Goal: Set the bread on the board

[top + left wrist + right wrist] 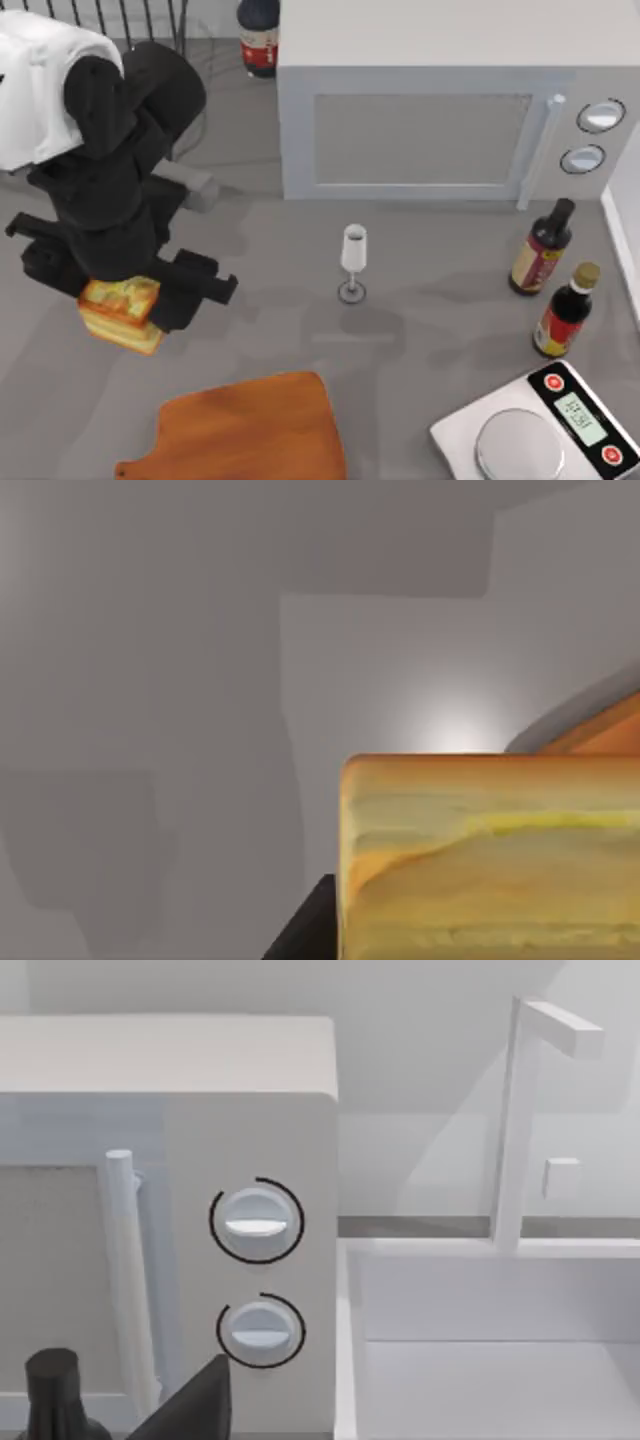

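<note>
Left gripper pinches the bread up in the air. Both are near the board, off its far left corner.

Three bottles, one bread, one board, one glass, one scale, one microwave.

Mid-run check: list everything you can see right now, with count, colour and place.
bread: 1, golden-yellow, left side, held above the table
board: 1, orange-brown, front edge, left of centre
microwave: 1, white, back centre
wine glass: 1, clear, centre
sauce bottles: 2, dark, right side
scale: 1, white, front right corner
cola bottle: 1, dark, back, left of the microwave
left end effector: 1, black, closed on the bread
right end effector: 1, black, facing the microwave dials from a distance
</note>
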`<state>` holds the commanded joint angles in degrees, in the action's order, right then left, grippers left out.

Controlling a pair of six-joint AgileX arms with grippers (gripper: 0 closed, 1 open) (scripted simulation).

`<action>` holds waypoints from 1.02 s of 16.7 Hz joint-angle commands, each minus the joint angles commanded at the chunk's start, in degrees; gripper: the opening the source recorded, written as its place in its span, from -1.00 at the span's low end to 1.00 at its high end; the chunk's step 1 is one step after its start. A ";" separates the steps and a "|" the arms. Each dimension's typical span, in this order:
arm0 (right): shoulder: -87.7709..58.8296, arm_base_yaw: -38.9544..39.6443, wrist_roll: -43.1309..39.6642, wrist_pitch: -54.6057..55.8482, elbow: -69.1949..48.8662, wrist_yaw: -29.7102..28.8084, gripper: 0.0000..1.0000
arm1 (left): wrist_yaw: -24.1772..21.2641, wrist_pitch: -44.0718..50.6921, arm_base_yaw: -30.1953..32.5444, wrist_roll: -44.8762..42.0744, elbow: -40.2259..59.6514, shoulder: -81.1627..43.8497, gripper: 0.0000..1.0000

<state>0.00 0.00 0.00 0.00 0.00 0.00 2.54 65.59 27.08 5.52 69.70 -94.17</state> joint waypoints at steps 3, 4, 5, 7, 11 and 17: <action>0.00 0.00 0.00 0.00 0.00 0.00 1.00 | 0.40 -0.04 7.48 26.59 -1.96 0.68 -1.00; 0.00 0.00 0.00 0.00 0.00 0.00 1.00 | 0.37 -0.05 9.59 35.64 -2.73 0.78 -1.00; 0.00 0.00 0.00 0.00 0.00 0.00 1.00 | 0.27 -0.07 11.52 44.20 -3.52 0.81 -1.00; 0.00 0.00 0.00 0.00 0.00 0.00 1.00 | -0.10 -0.24 14.80 59.85 -5.09 0.78 -1.00; 0.00 0.00 0.00 0.00 0.00 0.00 1.00 | -1.06 -1.69 18.87 87.14 -7.95 1.09 -1.00; 0.00 0.00 0.00 0.00 0.00 0.00 1.00 | -1.92 -6.12 18.78 118.51 -10.65 2.91 -1.00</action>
<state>0.00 0.00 0.00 0.00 0.00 0.00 0.62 59.47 45.86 124.04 59.06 -91.26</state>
